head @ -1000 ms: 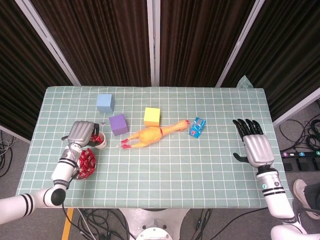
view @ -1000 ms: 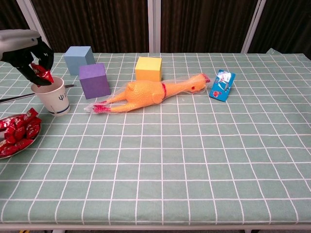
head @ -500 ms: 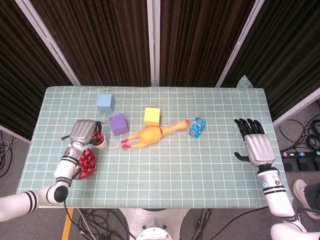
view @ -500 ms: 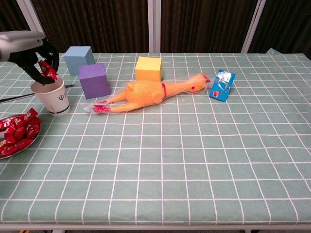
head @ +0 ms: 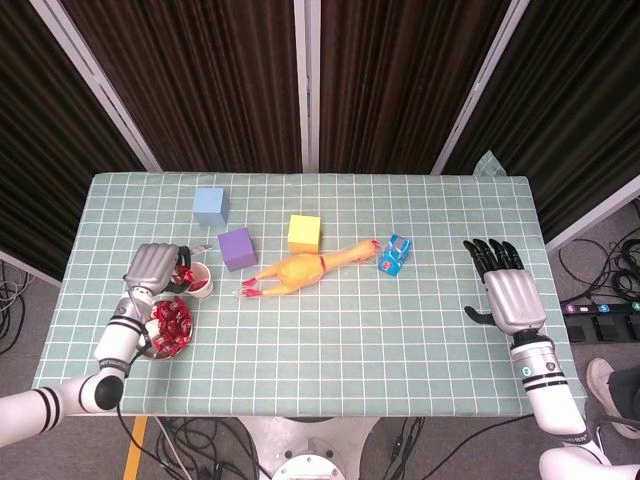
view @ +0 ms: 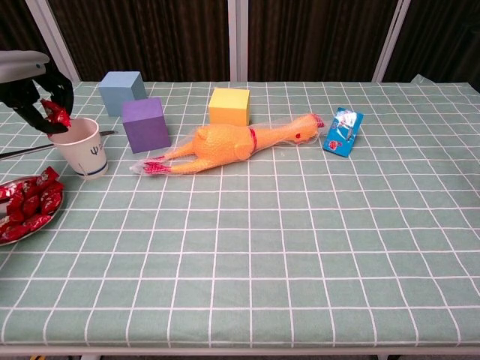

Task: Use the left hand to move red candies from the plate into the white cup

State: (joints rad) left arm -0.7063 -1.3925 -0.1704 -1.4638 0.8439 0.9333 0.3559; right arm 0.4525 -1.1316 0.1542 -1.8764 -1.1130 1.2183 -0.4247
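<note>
A white cup [view: 84, 148] stands at the table's left, beside a purple cube. In the head view red shows inside the cup [head: 199, 281]. In front of it a plate [view: 43, 221] holds a heap of red candies [view: 28, 202], also seen from above as red candies [head: 170, 322]. My left hand [view: 28, 84] pinches one red candy [view: 57, 112] just above the cup's left rim. From above, the left hand [head: 153, 268] sits left of the cup, over the plate's far edge. My right hand [head: 505, 290] lies open at the table's right side, holding nothing.
A blue cube [view: 121, 91], a purple cube [view: 146, 124] and a yellow cube [view: 229, 106] stand behind a rubber chicken [view: 229, 143]. A small blue packet [view: 343, 130] lies right of the chicken. A thin metal rod [view: 106, 133] pokes out behind the cup.
My left hand, still pinching the candy, has shifted left from over the cup's mouth to its left rim. The right hand has barely moved.
</note>
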